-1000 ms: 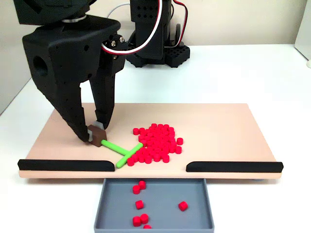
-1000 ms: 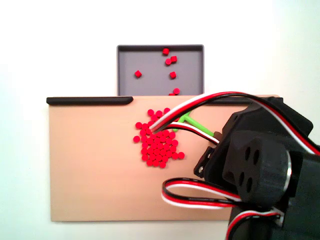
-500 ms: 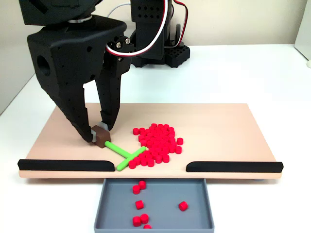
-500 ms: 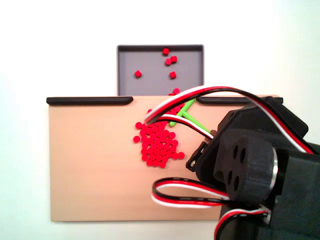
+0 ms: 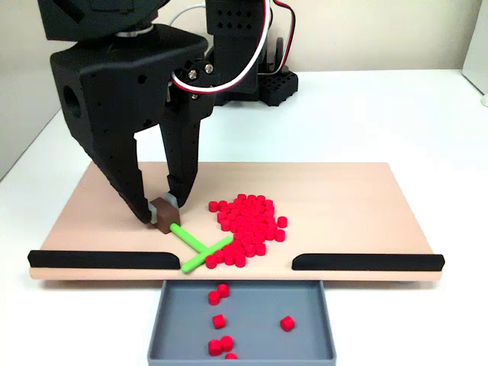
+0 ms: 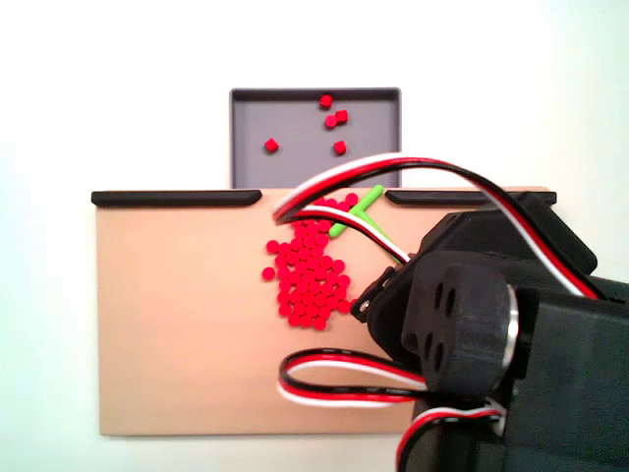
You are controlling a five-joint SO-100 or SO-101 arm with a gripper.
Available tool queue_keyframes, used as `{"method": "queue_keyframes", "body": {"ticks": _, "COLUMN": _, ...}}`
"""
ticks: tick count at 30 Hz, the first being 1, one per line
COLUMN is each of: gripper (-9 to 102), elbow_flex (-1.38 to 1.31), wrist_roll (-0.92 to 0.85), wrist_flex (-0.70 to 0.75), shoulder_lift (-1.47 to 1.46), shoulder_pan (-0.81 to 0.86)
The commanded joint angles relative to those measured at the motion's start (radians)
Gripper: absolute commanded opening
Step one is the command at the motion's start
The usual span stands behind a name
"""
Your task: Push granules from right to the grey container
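Red granules [image 5: 245, 224] — clustered on board, beside green pusher [image 5: 200, 248]

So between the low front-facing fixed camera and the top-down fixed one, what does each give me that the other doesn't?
The front one alone shows the gripper shut on the brown block of the green T-shaped pusher, whose bar lies against the granules.

The top-down one alone shows the tan board from straight above; there the arm body hides the fingers and block.

Both show the grey container holding a few granules, and the black strips.
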Motion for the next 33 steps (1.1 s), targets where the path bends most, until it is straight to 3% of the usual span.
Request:
{"method": "queue_keyframes", "body": {"ticks": 1, "gripper": 0, "elbow_flex": -0.032, "wrist_roll": 0.032, "wrist_flex": -0.002, "shoulder_lift": 0.018, "shoulder_pan": -0.009}}
{"method": "queue_keyframes", "body": {"ticks": 33, "gripper": 0, "elbow_flex": -0.032, "wrist_roll": 0.314, "wrist_flex": -0.003, "shoulder_lift": 0.026, "shoulder_pan": -0.043}}
